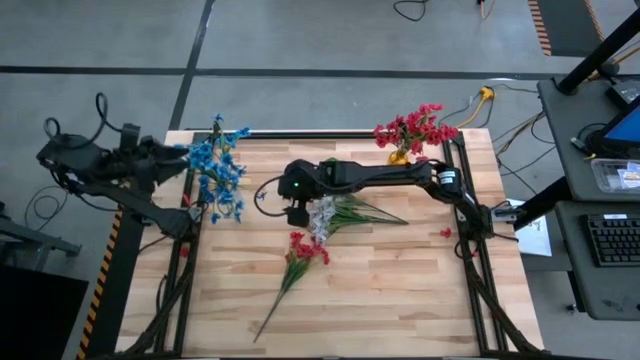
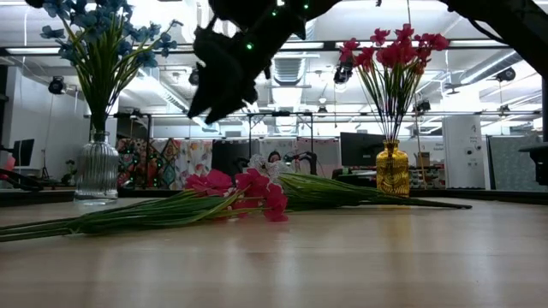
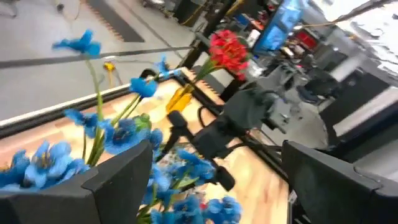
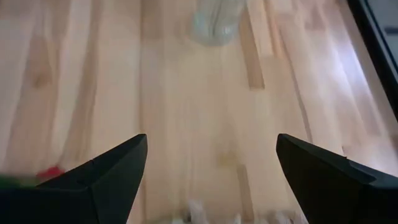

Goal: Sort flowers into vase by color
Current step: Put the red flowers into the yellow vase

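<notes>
Flowers are mostly sorted already: the blue flowers [image 1: 218, 170] stand in a clear glass vase [image 2: 96, 171] right next to the left end effector [image 1: 183, 160], which sits at the desk's [image 1: 400, 290] edge with its fingers spread wide and nothing between them. Red flowers [image 1: 415, 127] are in a yellow vase [image 2: 392, 169] at the far corner, well away from the right end effector [image 1: 297, 212]. That one hangs over the middle of the desk, fingers wide open and empty, just beside the white flowers [image 1: 322, 216] lying flat under and next to it, stems [image 1: 372, 212] pointing away. One loose red spray [image 1: 303, 250] lies on the wood a little nearer than the end effector, close to the white bunch.
</notes>
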